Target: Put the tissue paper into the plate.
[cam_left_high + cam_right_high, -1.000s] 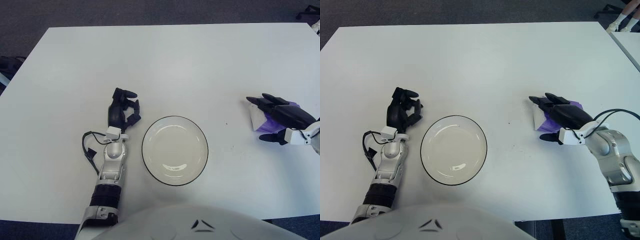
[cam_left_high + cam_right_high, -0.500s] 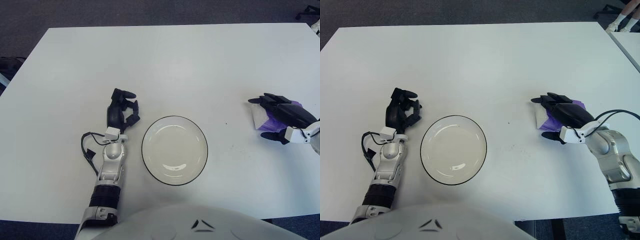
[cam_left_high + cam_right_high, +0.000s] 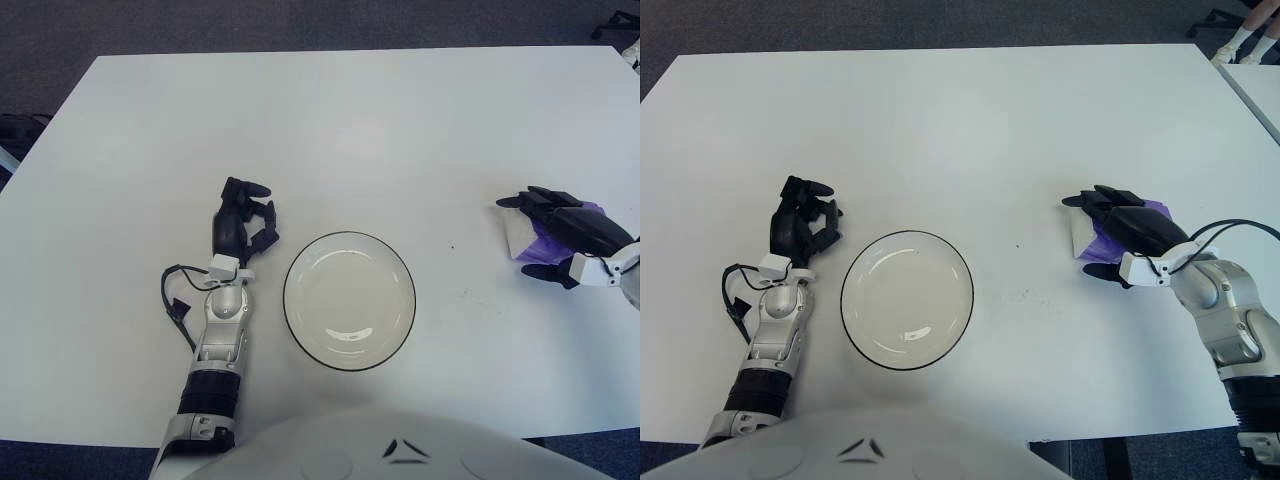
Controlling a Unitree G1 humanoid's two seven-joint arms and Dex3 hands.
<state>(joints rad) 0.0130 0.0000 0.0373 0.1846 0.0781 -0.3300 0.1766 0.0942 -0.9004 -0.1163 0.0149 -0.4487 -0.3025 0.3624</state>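
Note:
The tissue paper, a white and purple pack, lies flat on the table at the right. My right hand covers most of it from above, fingers stretched out across its top and the thumb apart on the near side; only the pack's left end and a purple far edge show. The pack rests on the table. The plate, white with a dark rim, sits near the front middle with nothing in it, well to the left of the pack. My left hand shows just left of the plate, fingers curled, holding nothing.
The white table stretches wide behind the plate and both hands. Its right edge runs well to the right of my right hand, and its front edge lies just below the plate. A black cable loops beside my left wrist.
My right hand has drawn back slightly to the right and settled lower over the tissue pack. The left hand and the plate have stayed put.

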